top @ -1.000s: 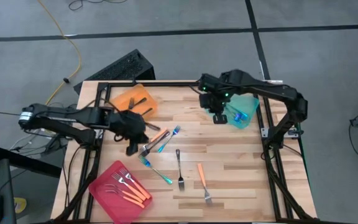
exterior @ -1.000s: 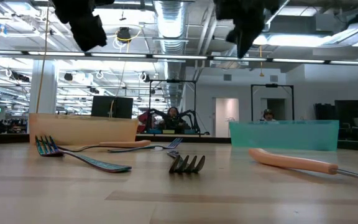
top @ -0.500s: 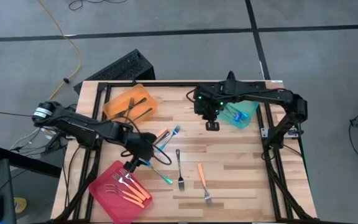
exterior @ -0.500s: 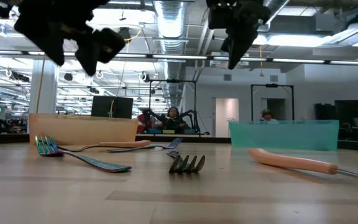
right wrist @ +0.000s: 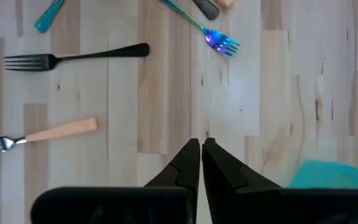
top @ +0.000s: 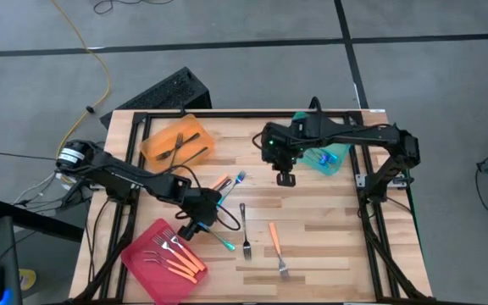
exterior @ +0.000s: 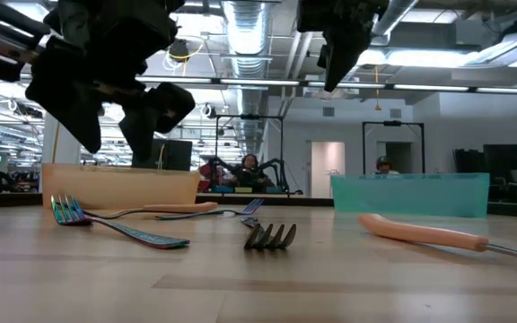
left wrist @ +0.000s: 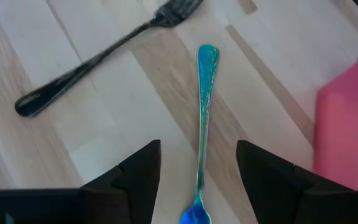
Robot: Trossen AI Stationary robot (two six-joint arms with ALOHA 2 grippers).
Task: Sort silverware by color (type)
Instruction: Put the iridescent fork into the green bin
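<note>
Alignment: left gripper (left wrist: 197, 163) hung with jaws wide astride the slim iridescent blue-green metal fork (left wrist: 202, 118) lying on the desk, its long axis running between them; right gripper (right wrist: 201, 163), pinched empty, was farther off.

No lettering, label, brand mark or number can be read anywhere here — not on the wooden table (top: 312, 229), not on the orange tray (top: 176, 140), teal tray (top: 333, 157) or pink tray (top: 142, 254), and not on the forks. Signs in the room behind — seen from the low camera — are too small to make out.
</note>
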